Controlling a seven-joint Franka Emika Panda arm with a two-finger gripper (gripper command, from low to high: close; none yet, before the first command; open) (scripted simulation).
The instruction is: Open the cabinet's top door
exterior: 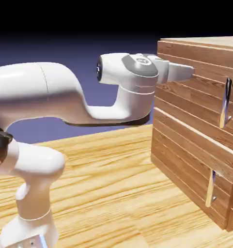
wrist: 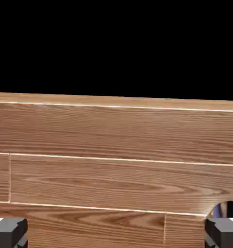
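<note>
The table [exterior: 113,193], a broad light wood surface, fills the lower part of the exterior view and carries everything else. On it, at that view's right, stands the cabinet [exterior: 186,160], a large box of horizontal reddish-brown planks whose front face runs back from the lower right toward the upper middle of the picture. Its planks lie level, so the grain runs lengthwise along the face.

The white arm [exterior: 50,92] rises from the lower left, bends over and reaches level toward the cabinet's upper near corner.

The top door [exterior: 195,92] takes up the taller upper part of the front face. It sits flush with the cabinet body, shut, facing out toward the lower left side of the exterior view. Below it is the lower door [exterior: 186,164], shorter and also flush.

The top door's handle [exterior: 225,102] is a slim silver bar standing upright, its long axis vertical, near the door's right-hand side in the exterior view. The lower handle [exterior: 210,189] stands upright in the same way beneath it.

The pincer [exterior: 186,72] points level at the top door's upper planks, well to the left of the handle in the exterior view and close to the wood; whether it touches cannot be told. In the hand view, plank boards fill the lower part of the frame, with black above, and the two grey fingertips [wrist: 9,232] sit at the far bottom corners, spread wide with nothing between them.
</note>
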